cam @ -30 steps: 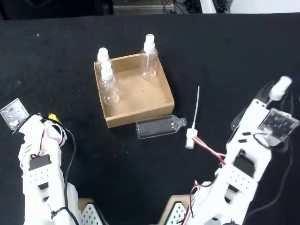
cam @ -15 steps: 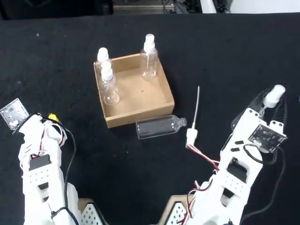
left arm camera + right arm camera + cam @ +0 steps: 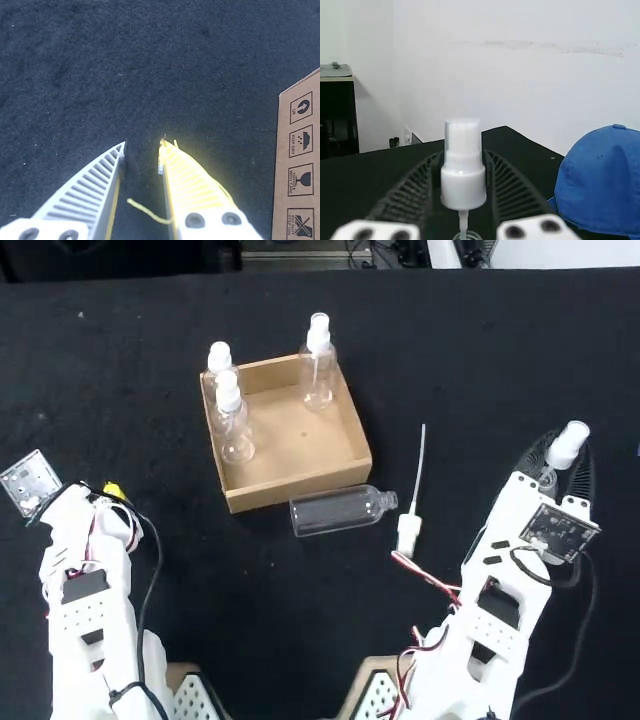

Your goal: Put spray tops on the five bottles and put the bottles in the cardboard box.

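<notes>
Bottle no. four looks to be the job right now. R gripper (image 3: 562, 458), at mid-right of the high view, is clamped on a spray top, its tube down in an open bottle's neck but the top not yet seated. In the R wrist view the white spray head stands up btwn the dark fingers (image 3: 510, 192), and the bottle's body is hidden lower down.

The cardboard box (image 3: 300, 487) sits upper centre-left, well apart from that gripper. Three topped bottles (image 3: 318, 370) stand in or at it. Can't tell if the one at the upper-left corner is inside the wall or just outside.

To do this well, I'd say:
- Once the top is on, keep the bottle upright and carry it high enough to clear the box's right wall.
- Set it down on the bare cardboard floor toward the lower-right corner, away from the others.
- Mind what lies on the way: a loose spray top (image 3: 408, 530) w/ its long tube, and an uncapped bottle (image 3: 335, 512) on its side just below the box. A low pass could knock either one.

L gripper (image 3: 142, 145), at lower left, has its tips a little apart w/ nothing btwn them. It hangs over bare black table, the box edge just beside it.
</notes>
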Motion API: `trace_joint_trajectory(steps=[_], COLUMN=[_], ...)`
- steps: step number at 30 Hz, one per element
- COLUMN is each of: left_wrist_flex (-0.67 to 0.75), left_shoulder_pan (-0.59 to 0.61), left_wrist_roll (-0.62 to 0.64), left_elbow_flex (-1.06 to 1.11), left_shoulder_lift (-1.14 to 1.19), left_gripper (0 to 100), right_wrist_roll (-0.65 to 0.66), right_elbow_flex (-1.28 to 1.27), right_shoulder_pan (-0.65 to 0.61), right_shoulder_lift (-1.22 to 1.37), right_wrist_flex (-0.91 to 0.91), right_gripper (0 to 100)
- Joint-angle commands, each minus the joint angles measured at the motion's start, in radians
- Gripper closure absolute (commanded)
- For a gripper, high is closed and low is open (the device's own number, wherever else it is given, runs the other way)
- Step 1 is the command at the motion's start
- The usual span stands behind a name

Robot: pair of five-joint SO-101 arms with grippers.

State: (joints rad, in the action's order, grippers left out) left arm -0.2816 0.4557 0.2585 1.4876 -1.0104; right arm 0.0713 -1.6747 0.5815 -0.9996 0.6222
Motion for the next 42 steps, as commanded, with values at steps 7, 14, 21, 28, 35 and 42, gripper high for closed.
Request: trace_joint_trajectory(steps=[7, 14, 21, 28, 35, 42], left_wrist_flex=[0.021, 0.021, 0.023, 0.023, 0.023, 0.023], left_shoulder_pan=[0.012, 0.005, 0.004, 0.004, 0.007, 0.008], left_wrist_roll=[-0.012, -0.064, -0.066, -0.068, -0.068, -0.068], left_elbow_flex=[-0.007, -0.007, -0.007, -0.007, -0.007, -0.007], left_shoulder_lift=[-0.015, -0.015, -0.015, -0.015, -0.015, -0.015], left_gripper=[91, 91, 91, 91, 91, 91], right_wrist_roll=[0.005, 0.005, 0.005, 0.005, 0.005, 0.005], right_elbow_flex=[0.087, 0.182, 0.062, 0.047, 0.045, 0.030], right_shoulder_pan=[-0.018, 0.011, 0.003, 0.009, 0.008, 0.005], right_shoulder_lift=[0.028, 0.254, 0.248, 0.252, 0.254, 0.252], right_wrist_flex=[0.020, 0.043, 0.230, 0.232, 0.230, 0.230], right_gripper=[98.8, 98.8, 98.6, 98.5, 88.1, 87.8])
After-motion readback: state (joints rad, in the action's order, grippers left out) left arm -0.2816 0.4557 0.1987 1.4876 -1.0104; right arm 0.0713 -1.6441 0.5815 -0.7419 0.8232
